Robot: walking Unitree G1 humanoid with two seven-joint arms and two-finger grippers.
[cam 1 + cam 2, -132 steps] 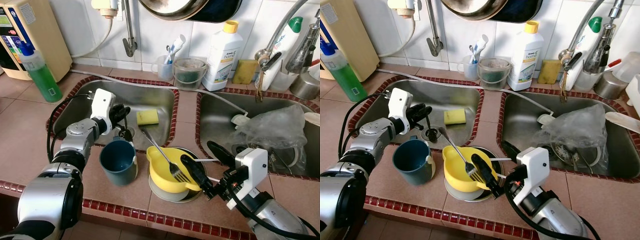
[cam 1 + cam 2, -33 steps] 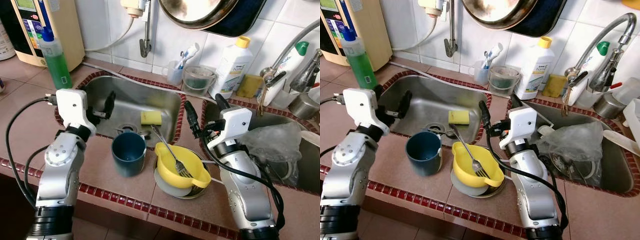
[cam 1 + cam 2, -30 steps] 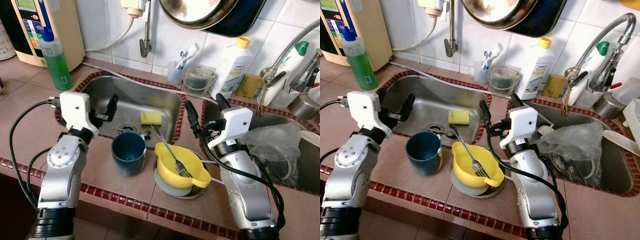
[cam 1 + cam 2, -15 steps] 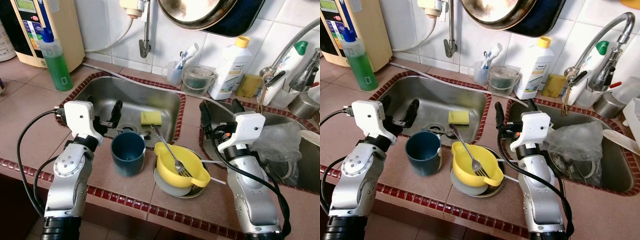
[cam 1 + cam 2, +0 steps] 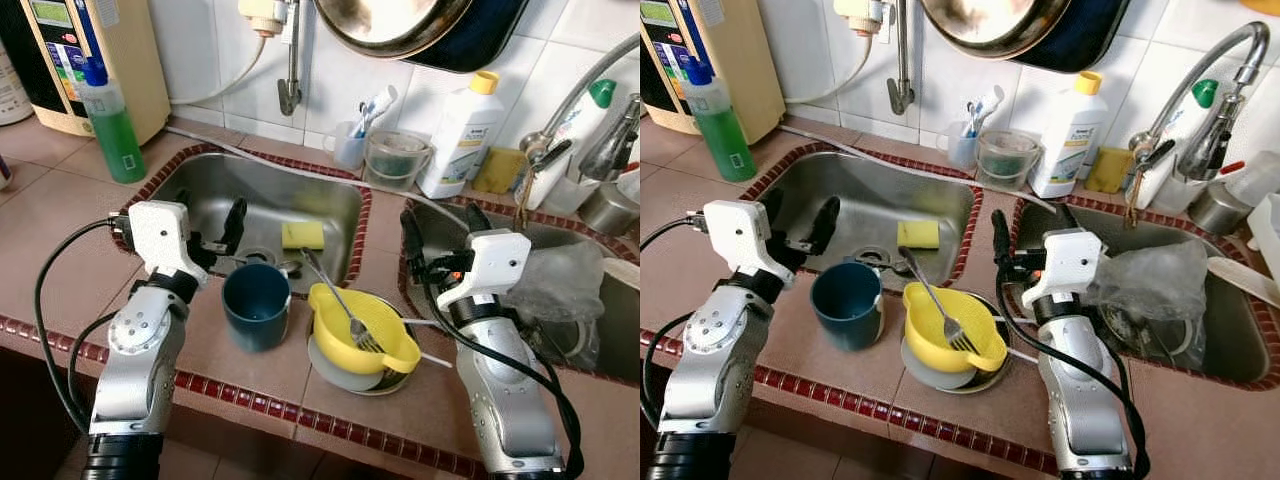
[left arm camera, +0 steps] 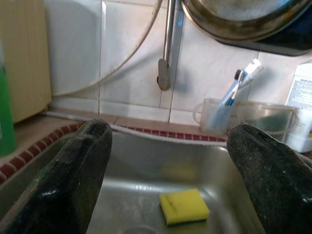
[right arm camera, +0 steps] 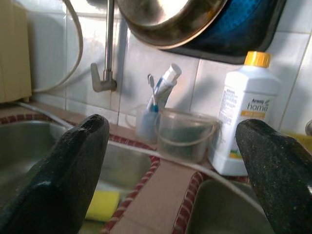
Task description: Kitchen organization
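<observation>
Little of the tidying looks done: both end effectors are empty, and the dishes sit unsorted on the tiled worktop (image 5: 60, 225) at the lower centre of the head views. A dark teal cup (image 5: 257, 304) stands upright on the strip in front of the left sink (image 5: 330, 195). Just beside it, toward the right of the frame, a yellow bowl (image 5: 365, 335) rests on a pale plate (image 5: 335, 362), with a fork (image 5: 335, 297) leaning in it, tines down and handle pointing toward the sink. A yellow sponge (image 5: 302, 234) lies flat on the sink floor.

The left end effector (image 5: 222, 228) hovers at centre left over the near edge of the left sink, just beside the cup, its fingers spread apart, as the left wrist view shows. The right end effector (image 5: 440, 232) is held up at centre right, over the edge of the right sink (image 5: 1240, 360), also with fingers wide apart.

Judging from this, the cup, bowl, plate and fork are all yet to be moved. A crumpled plastic bag (image 5: 565, 280) lies in the right sink; a white bottle (image 5: 459, 122), a green bottle (image 5: 112, 128) and a toothbrush cup (image 5: 350, 150) stand along the wall.
</observation>
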